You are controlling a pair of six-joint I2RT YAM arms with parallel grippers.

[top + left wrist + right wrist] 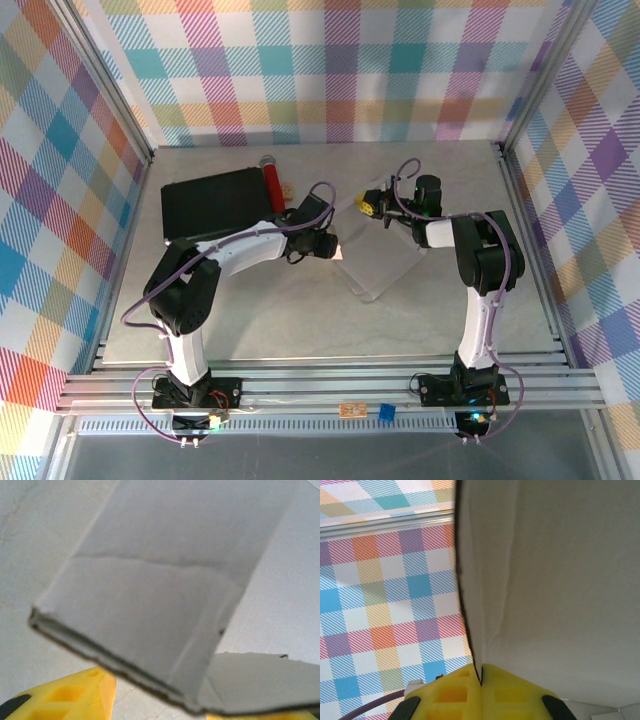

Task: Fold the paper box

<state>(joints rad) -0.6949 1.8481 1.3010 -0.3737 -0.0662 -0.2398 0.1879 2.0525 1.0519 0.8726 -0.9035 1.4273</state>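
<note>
Right gripper (481,676) pinching paper box (560,580) edge, left gripper (336,248) half-spread astride folded corner, grip unclear, black case (215,205) apart.

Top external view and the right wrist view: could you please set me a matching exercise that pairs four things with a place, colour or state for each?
Things:
1. paper box
2. black case
3. red cylinder
4. right gripper

Place, colour or state:
A. beside the case's far right corner
B. shut on a cardboard edge
C. white and creased
D. far left on the table

Pairs: 1-C; 2-D; 3-A; 4-B
</note>
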